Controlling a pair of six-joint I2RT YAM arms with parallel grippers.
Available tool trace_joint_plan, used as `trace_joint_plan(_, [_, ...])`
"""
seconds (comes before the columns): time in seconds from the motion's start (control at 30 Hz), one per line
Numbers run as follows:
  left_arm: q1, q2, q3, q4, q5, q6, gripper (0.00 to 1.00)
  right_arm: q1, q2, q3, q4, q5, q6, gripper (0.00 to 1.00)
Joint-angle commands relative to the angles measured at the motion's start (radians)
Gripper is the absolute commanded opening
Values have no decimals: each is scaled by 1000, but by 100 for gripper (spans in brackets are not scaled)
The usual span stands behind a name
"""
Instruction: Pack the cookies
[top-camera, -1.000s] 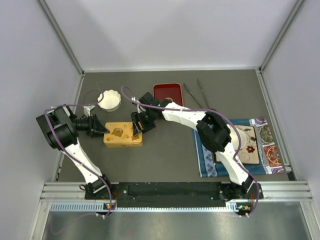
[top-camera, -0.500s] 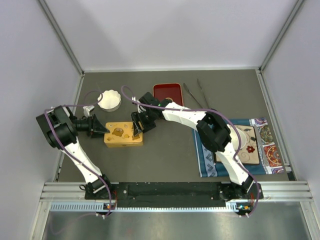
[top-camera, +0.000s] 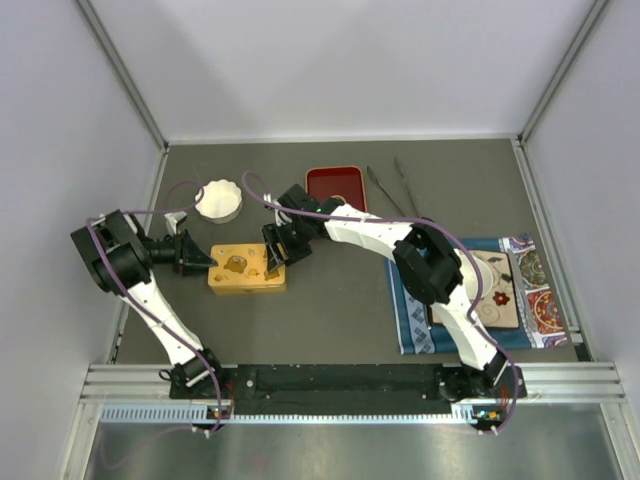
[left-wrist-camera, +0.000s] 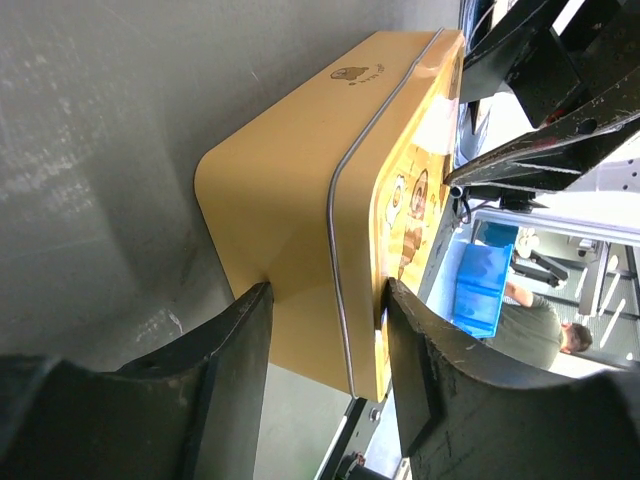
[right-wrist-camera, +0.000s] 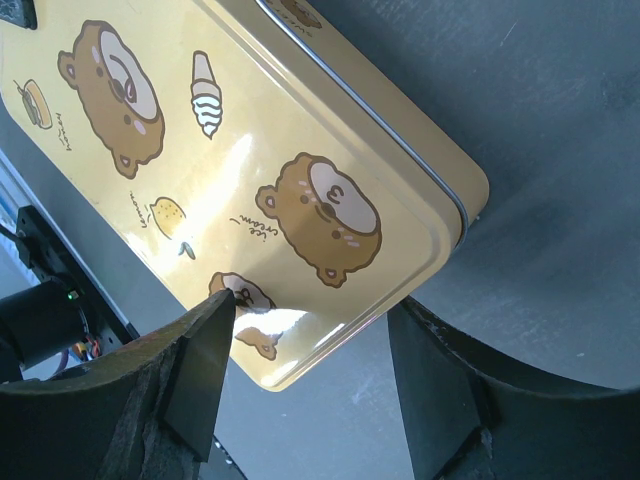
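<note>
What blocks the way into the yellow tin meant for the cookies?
The lid is closed on the yellow tin, so nothing can go in yet. The left tool and right tool flank its two ends. The cookies themselves are too small to make out.

On the dark grey table (top-camera: 340, 310) a yellow rectangular tin (top-camera: 240, 271) is laid between the left gripper (top-camera: 205, 262) and the right gripper (top-camera: 272, 258).
</note>
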Motion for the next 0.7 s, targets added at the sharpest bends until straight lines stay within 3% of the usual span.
trace_joint_plan(0.0, [-8, 24, 0, -74, 26, 116, 0, 46, -73, 16, 173, -95, 0, 62])
trace_joint_plan(0.67, [27, 83, 15, -180, 86, 202, 0, 33, -96, -10, 181, -106, -9, 63])
